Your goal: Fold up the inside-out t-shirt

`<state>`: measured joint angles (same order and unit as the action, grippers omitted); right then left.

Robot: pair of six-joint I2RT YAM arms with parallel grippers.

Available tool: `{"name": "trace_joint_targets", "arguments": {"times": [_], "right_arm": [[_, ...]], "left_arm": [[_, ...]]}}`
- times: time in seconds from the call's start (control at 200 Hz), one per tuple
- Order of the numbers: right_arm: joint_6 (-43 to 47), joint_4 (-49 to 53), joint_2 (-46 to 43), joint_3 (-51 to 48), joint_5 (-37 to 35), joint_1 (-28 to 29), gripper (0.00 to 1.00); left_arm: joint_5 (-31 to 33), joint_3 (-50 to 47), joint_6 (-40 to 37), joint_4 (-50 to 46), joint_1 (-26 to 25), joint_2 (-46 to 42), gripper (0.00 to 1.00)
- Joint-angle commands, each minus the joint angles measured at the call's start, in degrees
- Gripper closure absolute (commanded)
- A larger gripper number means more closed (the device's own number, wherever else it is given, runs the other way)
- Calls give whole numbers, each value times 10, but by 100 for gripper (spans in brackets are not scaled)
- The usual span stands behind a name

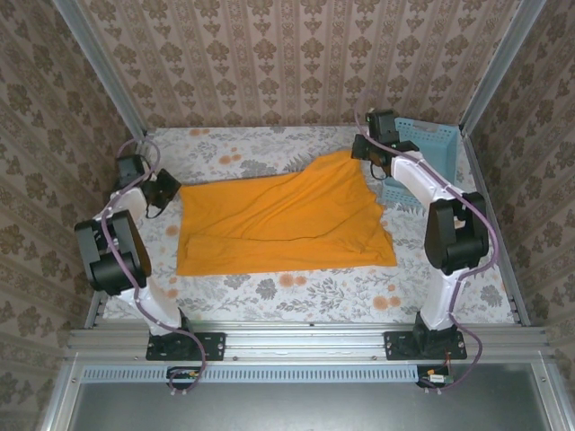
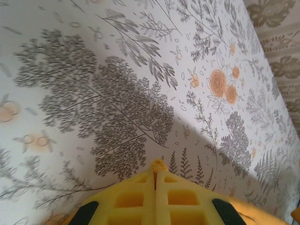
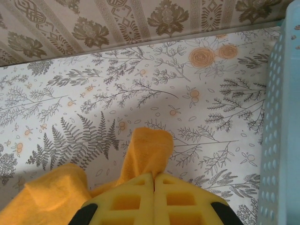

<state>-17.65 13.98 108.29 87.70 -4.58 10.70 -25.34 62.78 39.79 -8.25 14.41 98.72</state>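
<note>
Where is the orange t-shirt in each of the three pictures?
Top view: the t-shirt spread in the middle.
Left wrist view: a tuft in the left gripper, bottom centre.
Right wrist view: a flap in the right gripper, bottom centre.
Shared landmark: the flowered tablecloth.

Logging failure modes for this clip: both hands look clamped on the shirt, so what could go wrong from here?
1. The left hand pinches only a small tuft of the t-shirt, so the cloth could slip free under a pull.
2. The right hand grips its corner close to the blue basket; a swing might bump the basket or snag cloth on it.
</note>
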Motion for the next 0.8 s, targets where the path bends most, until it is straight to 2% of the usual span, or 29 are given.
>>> {"name": "trace_joint_targets", "arguments": {"times": [0.0, 0.1, 0.395, 0.66, 0.795], "right_arm": [[10, -38, -38, -44, 1, -1, 100], [-2, -65, -71, -101, -3, 1, 100], [-67, -99, -177, -273, -26, 1, 100], [-121, -124, -246, -393, -23, 6, 100], [-150, -117, -276, -443, -37, 7, 100]], "left_arm": [[-9, -36, 33, 68, 10, -33, 100], [-21, -76, 46, 97, 10, -58, 100], [10, -191, 71, 115, 18, -154, 100], [119, -286, 75, 22, 24, -305, 100], [137, -332, 77, -17, 24, -373, 100]]}}
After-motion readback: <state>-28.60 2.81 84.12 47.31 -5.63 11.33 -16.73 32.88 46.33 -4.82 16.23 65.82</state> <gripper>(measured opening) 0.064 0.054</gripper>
